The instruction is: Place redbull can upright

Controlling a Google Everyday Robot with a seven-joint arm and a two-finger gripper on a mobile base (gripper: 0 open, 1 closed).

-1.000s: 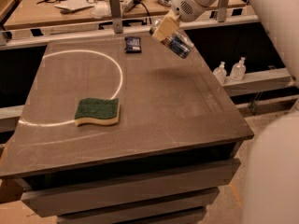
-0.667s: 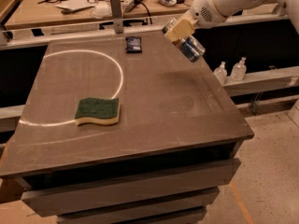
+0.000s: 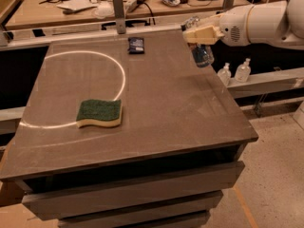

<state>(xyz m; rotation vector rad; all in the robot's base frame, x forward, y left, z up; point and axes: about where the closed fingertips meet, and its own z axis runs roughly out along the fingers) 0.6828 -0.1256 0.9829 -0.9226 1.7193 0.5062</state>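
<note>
Camera view: the redbull can is being pinched between the fingers of the gripper, which is being held out over the far right edge of the table. The can is hanging below the fingers, clear of the surface. A green sponge and a dark-blue packet are being shown lying on the table, well apart.

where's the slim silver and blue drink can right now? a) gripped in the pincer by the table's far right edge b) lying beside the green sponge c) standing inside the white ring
a: the slim silver-and-blue metal can hangs clamped under the cream pincer at the brown table's far right edge.
</note>
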